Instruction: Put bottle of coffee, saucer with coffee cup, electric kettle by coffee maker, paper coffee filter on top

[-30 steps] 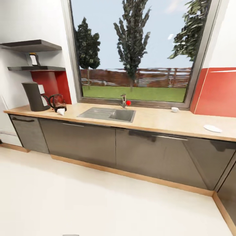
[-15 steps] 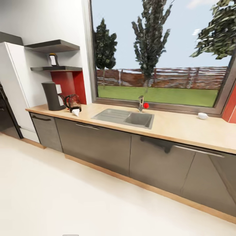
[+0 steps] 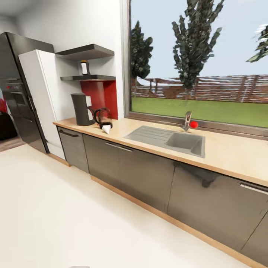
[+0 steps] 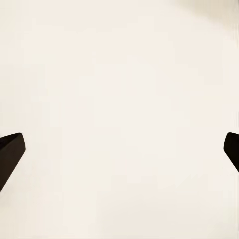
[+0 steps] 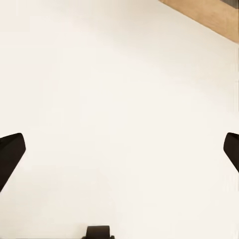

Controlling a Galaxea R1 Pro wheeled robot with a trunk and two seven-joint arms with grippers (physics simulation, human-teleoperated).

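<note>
The light wooden countertop (image 3: 227,156) ran from the far left to the near right under a wide window (image 3: 201,63), its front edge straight and thin above smooth, dark grey cabinet doors (image 3: 145,175) with slim bar handles. At its far left end stood the coffee maker (image 3: 82,108), a tall dark block with a matte face, upright on the counter. Just to its right sat the electric kettle (image 3: 103,117), a rounded glass body with a dark handle turned toward the coffee maker. A small white paper coffee filter (image 3: 106,129), cone-shaped, lay on the counter at the kettle's near side, its tip pointing toward the counter's front edge. Above them two flat dark shelves (image 3: 87,77) jutted from the white wall, and the bottle of coffee (image 3: 84,67) stood upright on the lower one, long axis vertical, yellow-orange cap on top.

A steel sink (image 3: 169,139) with a ribbed drainboard was sunk into the middle of the counter, with a tap (image 3: 187,121) bearing a red knob behind it. A white cabinet and a glossy black oven unit (image 3: 16,93) closed off the far left.

The pale, smooth floor (image 3: 67,219) lay broad and open in front of the cabinets. The left gripper (image 4: 119,149) and the right gripper (image 5: 119,149) each hung over that floor with dark fingertips spread wide and nothing between them.
</note>
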